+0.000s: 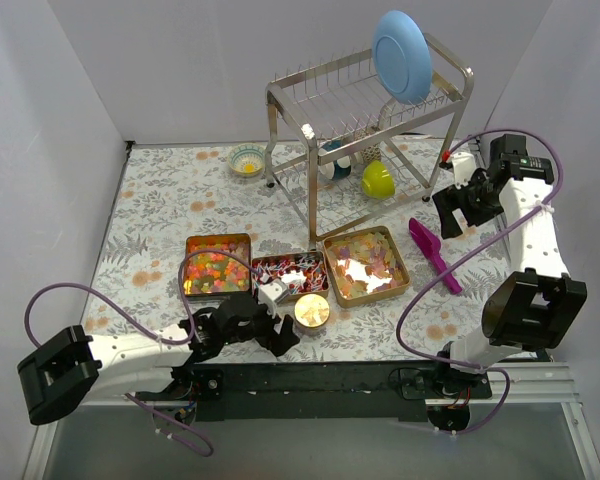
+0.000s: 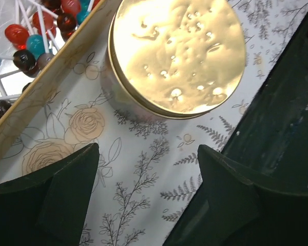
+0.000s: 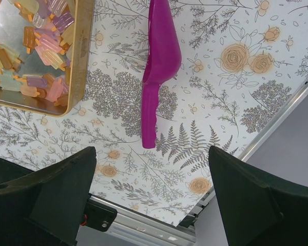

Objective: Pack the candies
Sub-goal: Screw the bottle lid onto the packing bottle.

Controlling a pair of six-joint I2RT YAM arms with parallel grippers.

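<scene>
Gaping wide and empty, the left gripper [image 2: 148,154] faces a round gold tin [image 2: 177,54], candies [image 2: 38,36] ahead of its left finger; the right gripper [image 3: 151,154], equally spread and empty, hangs over a purple scoop [image 3: 159,61]

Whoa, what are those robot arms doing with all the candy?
They're packing candies, which sit in three gold trays. The left tool is open and empty, just short of a round gold tin. The right tool is open too, hovering above a purple scoop. Nothing is held right now.
</scene>
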